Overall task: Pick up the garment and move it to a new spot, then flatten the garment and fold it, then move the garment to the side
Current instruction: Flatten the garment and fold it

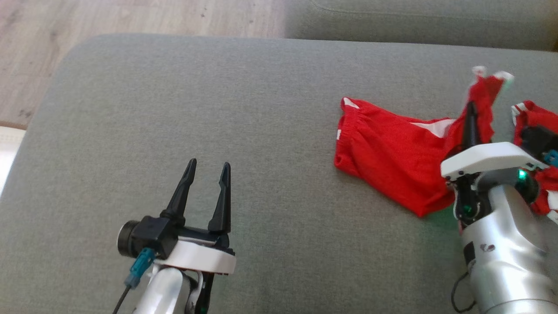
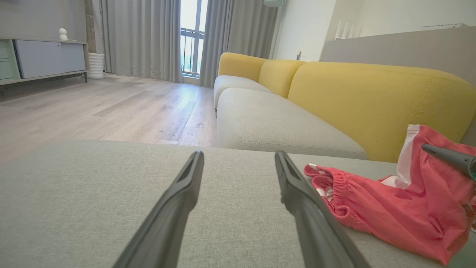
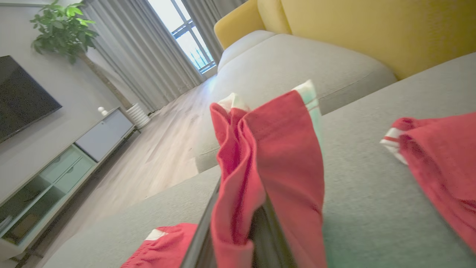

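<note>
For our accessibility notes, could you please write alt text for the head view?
The right pincer, shut, holds a fold of the red garment up off the grey cushion, the rest lying crumpled at right. The left pincer is open over bare cushion at lower left.

- A wide grey fabric seat cushion (image 1: pixel 174 109) carries the things; wooden floor (image 1: pixel 87 22) shows beyond its rounded far-left corner.
- A red garment (image 1: pixel 388 161) with white trim lies crumpled on its right part, elastic waistband toward the middle, right end raised off the fabric.
</note>
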Tool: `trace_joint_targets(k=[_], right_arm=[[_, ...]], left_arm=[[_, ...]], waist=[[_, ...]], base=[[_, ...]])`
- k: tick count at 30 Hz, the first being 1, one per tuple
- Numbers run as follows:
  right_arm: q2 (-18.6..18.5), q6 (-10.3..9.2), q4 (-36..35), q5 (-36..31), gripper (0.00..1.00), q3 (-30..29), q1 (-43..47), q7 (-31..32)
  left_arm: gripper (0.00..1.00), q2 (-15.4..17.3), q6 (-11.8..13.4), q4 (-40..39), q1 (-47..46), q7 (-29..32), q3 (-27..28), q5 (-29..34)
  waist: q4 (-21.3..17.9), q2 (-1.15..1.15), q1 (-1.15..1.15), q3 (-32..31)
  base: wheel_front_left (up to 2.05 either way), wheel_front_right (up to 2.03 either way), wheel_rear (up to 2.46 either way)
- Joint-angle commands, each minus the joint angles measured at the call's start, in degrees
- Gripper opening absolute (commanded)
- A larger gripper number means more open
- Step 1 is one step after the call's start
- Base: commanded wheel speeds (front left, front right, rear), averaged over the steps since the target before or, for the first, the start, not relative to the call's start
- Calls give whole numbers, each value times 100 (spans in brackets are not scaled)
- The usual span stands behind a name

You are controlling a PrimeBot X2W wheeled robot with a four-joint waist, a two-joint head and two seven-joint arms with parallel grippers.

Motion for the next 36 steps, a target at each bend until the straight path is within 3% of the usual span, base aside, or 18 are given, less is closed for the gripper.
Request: trace_joint_targets(k=[1, 26, 27, 28, 36], right_arm=[[35, -4, -184, 90, 0, 233, -264, -65], [36, -4, 564, 1140, 0, 2290, -363, -290], [36, -4, 591, 1170, 32, 2405, -353, -273], [36, -4, 578, 1264, 100, 2529, -332, -245], [36, -4, 331, 1834, 100, 3832, -81, 284]], left_arm=[[100, 40, -11, -155, -78, -29, 187, -6], [100, 40, 45, -124, 3, -29, 20, -130], [100, 40, 50, -117, 10, -29, 20, -131], [100, 40, 54, -97, 15, -29, 19, -107], [100, 40, 82, -72, -53, -29, 277, 1]], waist=[[63, 0, 0, -38], [941, 0, 0, -4], [950, 0, 0, 4], [954, 0, 0, 11], [827, 0, 0, 13]], base=[[0, 0, 0], [0, 0, 0], [0, 0, 0], [0, 0, 0], [0, 0, 0]])
